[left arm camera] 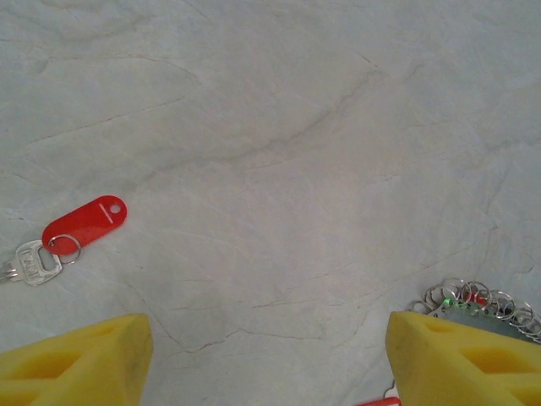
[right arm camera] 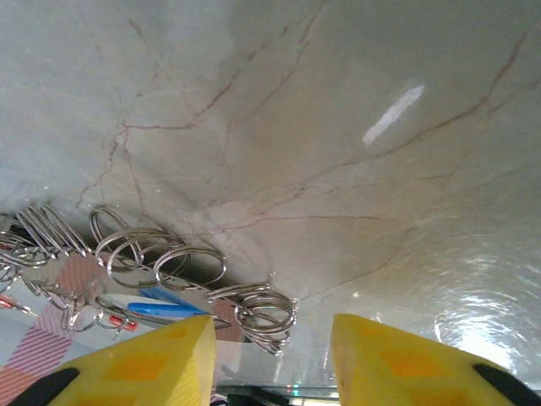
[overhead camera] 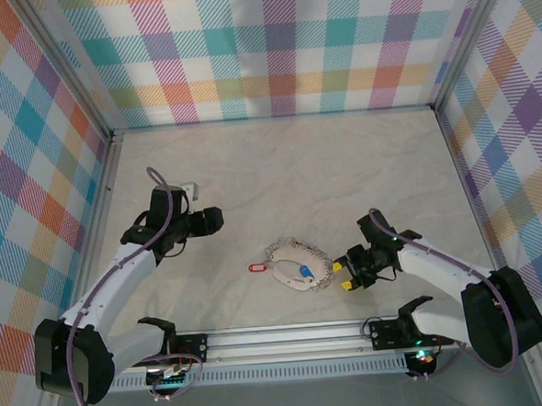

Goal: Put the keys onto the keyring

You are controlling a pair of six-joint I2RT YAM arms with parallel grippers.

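The keyring [left arm camera: 478, 298] lies on the tabletop [overhead camera: 278, 166] near the front middle. A blue key [right arm camera: 165, 309] sits inside its loop and a red key [left arm camera: 84, 224] just beside its left edge. The right gripper [overhead camera: 347, 277] is at the loop's right end, jaws spread, pinching nothing. The left gripper [overhead camera: 209, 220] hovers well apart to the left, jaws wide and empty.

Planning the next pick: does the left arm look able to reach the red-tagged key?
Probably yes: the red-tagged key lies on bare table, apart from the keyring, and the open left gripper hangs close by with nothing between them.
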